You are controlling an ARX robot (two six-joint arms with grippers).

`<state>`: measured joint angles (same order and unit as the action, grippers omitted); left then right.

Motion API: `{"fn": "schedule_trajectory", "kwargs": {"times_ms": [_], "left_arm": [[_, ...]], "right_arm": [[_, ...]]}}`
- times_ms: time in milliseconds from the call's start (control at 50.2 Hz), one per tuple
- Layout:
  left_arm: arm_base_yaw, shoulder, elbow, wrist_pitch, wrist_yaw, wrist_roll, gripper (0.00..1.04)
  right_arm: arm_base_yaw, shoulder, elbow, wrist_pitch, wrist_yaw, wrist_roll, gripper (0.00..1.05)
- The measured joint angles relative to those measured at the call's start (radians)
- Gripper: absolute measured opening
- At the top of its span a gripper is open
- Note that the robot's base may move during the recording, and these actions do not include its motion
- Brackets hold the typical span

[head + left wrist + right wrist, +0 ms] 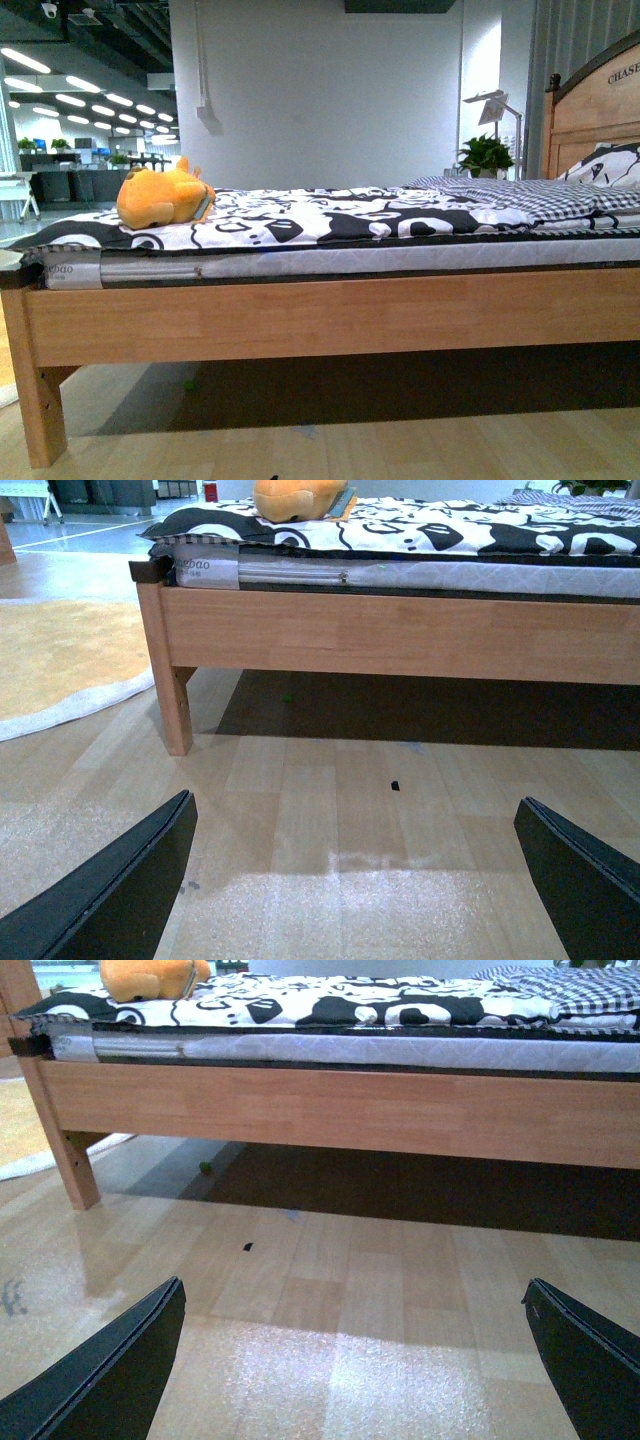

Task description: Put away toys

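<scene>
Left claw [355,800], right claw [355,1285] both wide, empty. Plush toy [160,198] up-left on bed [320,318]; left looks nearer.

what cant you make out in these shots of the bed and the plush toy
- plush toy: its top is cut off by the frame edge in the left wrist view, and the print on its tag is too small in every view.
- small green speck on the floor by the bed: too small to identify.
- space under the bed: lost in shadow in all views.
- headboard lettering: cut off by the front view's right edge.
</scene>
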<state>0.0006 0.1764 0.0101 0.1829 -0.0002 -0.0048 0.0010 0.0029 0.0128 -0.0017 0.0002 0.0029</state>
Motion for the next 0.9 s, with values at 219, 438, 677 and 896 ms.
{"fn": "schedule_trajectory", "kwargs": {"times_ms": [219, 438, 677, 896], "left_arm": [[0.000, 0.000, 0.000, 0.000, 0.000, 0.000, 0.99], [0.000, 0.000, 0.000, 0.000, 0.000, 0.000, 0.99], [0.000, 0.000, 0.000, 0.000, 0.000, 0.000, 0.99], [0.000, 0.000, 0.000, 0.000, 0.000, 0.000, 0.99]], "right_arm": [[0.000, 0.000, 0.000, 0.000, 0.000, 0.000, 1.04], [0.000, 0.000, 0.000, 0.000, 0.000, 0.000, 1.04], [0.000, 0.000, 0.000, 0.000, 0.000, 0.000, 1.04], [0.000, 0.000, 0.000, 0.000, 0.000, 0.000, 1.04]]}}
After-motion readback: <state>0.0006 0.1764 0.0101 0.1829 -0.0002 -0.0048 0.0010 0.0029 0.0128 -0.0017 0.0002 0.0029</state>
